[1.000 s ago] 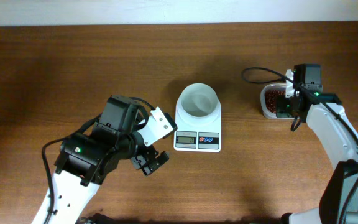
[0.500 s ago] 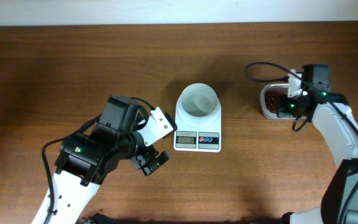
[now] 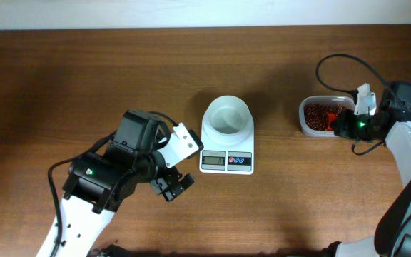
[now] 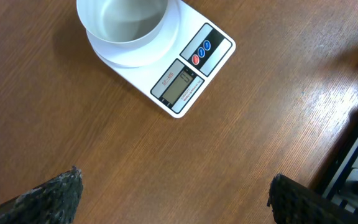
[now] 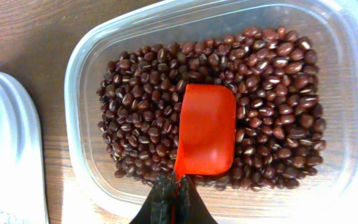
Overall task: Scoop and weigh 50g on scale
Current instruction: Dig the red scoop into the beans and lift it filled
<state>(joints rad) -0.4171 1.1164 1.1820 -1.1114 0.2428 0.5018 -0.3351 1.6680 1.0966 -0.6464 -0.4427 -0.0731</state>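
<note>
Scoop in tub, bowl empty: no beans weighed yet.
The right gripper (image 5: 171, 202) jaws were closed on the handle of the flat orange-red plastic scoop (image 5: 207, 127). Its blade was laid on the small dark red-brown beans (image 5: 142, 106) inside the clear rectangular plastic tub (image 5: 79, 74), likely to dig a load; none was seen on it. The small white digital scale (image 3: 227, 160) with its round white bowl (image 3: 227, 116) was set near the tub for a short carry. The left gripper (image 3: 173, 185) was parked by the scale over the brown wooden worktop (image 3: 84, 71), jaws wide open and empty.
</note>
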